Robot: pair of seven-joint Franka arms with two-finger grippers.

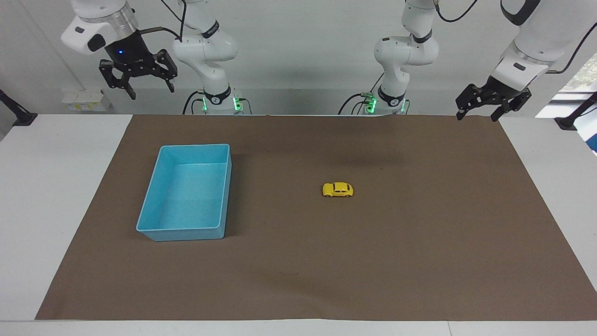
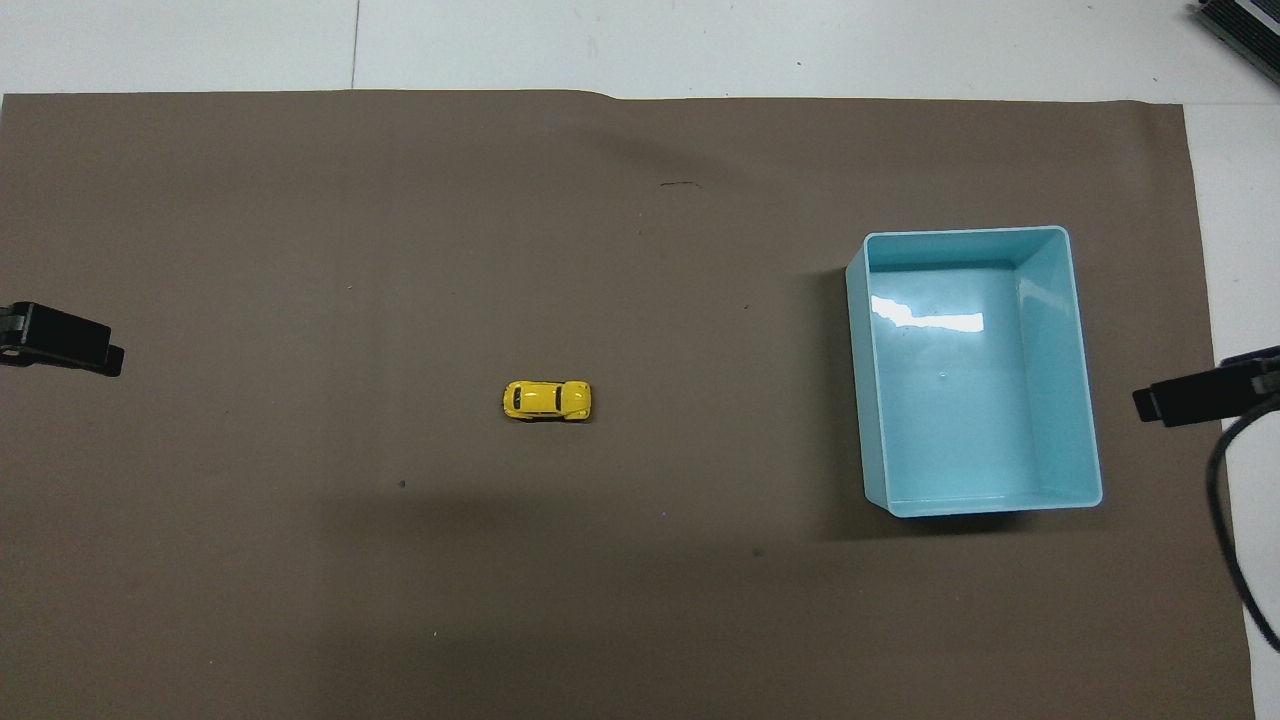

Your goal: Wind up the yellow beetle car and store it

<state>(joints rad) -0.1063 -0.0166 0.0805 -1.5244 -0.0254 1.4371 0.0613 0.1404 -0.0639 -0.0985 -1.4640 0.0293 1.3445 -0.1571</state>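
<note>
The yellow beetle car (image 1: pixel 337 189) stands on its wheels on the brown mat, near the middle and a little toward the left arm's end; it also shows in the overhead view (image 2: pixel 546 400). The light blue bin (image 1: pixel 182 233) sits toward the right arm's end with nothing in it, and shows in the overhead view too (image 2: pixel 862 400). My right gripper (image 1: pixel 151 92) hangs open and empty, high above the right arm's end. My left gripper (image 1: pixel 476 115) hangs open and empty over the mat's edge at the left arm's end. Both arms wait, apart from the car and the bin.
The brown mat (image 1: pixel 373 261) covers most of the white table (image 1: pixel 42 210). One finger of each gripper shows at the overhead view's side edges. A black cable (image 2: pixel 1225 520) hangs by the right gripper.
</note>
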